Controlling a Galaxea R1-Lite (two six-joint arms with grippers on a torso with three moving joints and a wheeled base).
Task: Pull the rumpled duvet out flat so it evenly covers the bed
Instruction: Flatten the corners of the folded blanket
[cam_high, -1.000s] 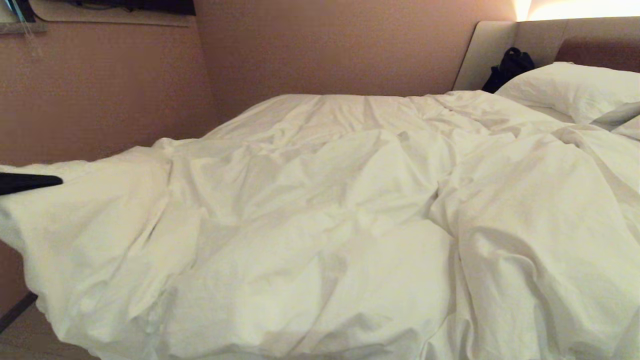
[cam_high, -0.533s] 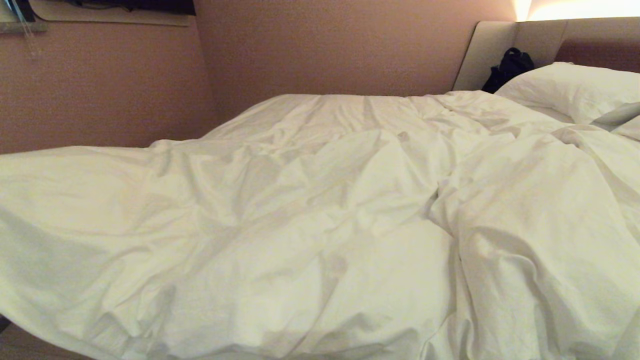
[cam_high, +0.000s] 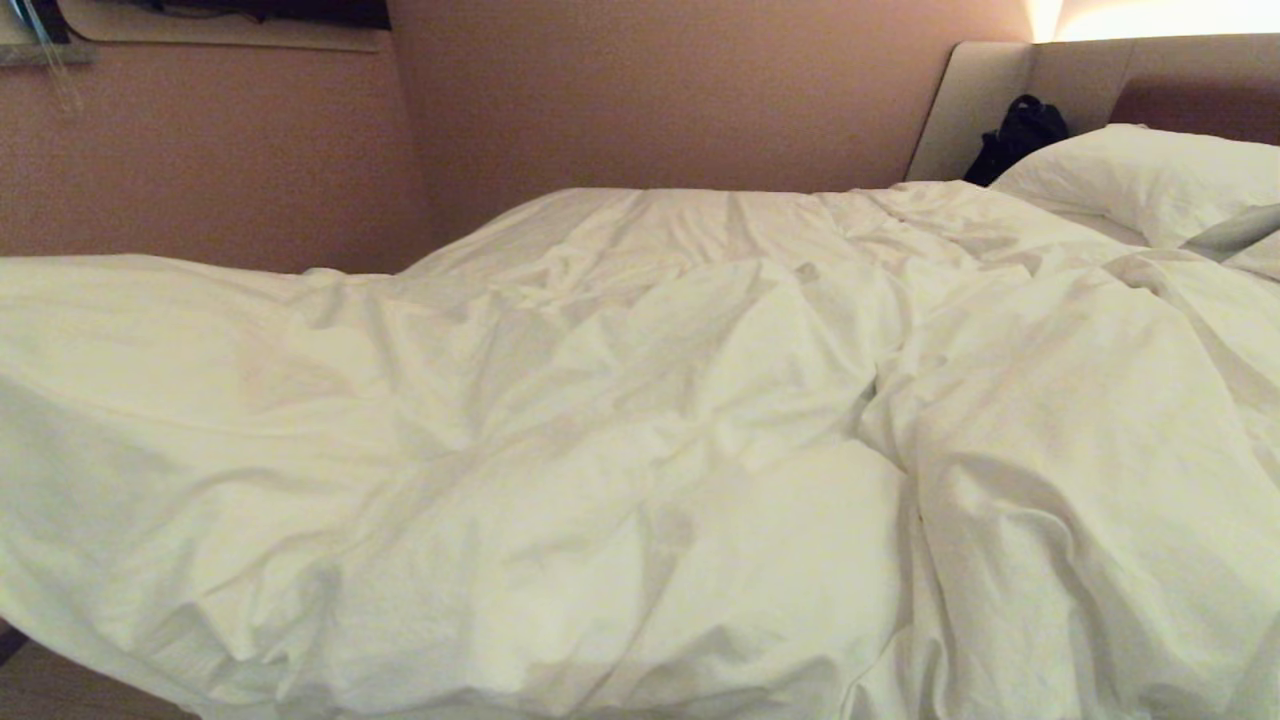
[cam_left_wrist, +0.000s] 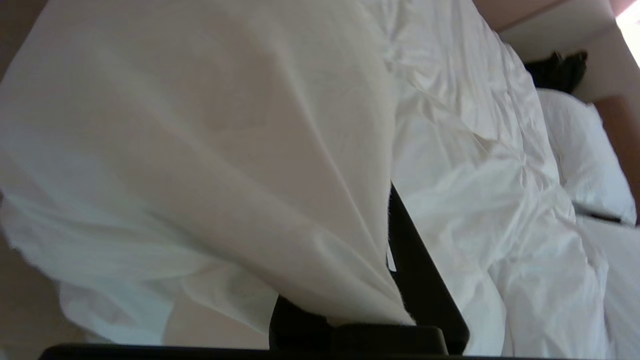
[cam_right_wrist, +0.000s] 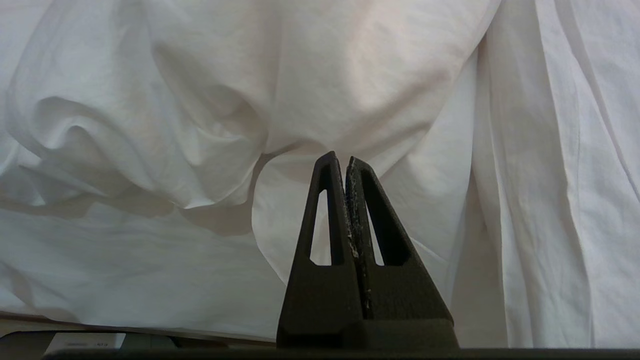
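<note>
My left claw (cam_left_wrist: 390, 280) is clamped on an edge of the duvet (cam_high: 640, 450), the cloth pinched between its dark fingers (cam_left_wrist: 420, 280) and draping over them; only one finger shows clear of the fabric. From that grip the duvet runs away from me across the bed (cam_high: 650, 215) toward the pillow (cam_high: 1140, 175) and the headboard (cam_high: 975, 100), so the pull I need is, I judge, outward along the line from the pillows to my claw, away from the head end.

In the head view the gripped corner sits off the left edge, lifted into a broad taut sheet, while the middle and right of the duvet lie bunched in deep creases. Its long axis runs from my left corner toward the pillows on the right; the ridges fan out from the raised corner, which tells me the tension reaches only partway.

My right claw (cam_right_wrist: 345, 165) is closed on nothing, tips together, hanging just in front of the duvet's near drape. The left is the arm at work; the right is the nearer one for the slack folds on the pillow side.
</note>
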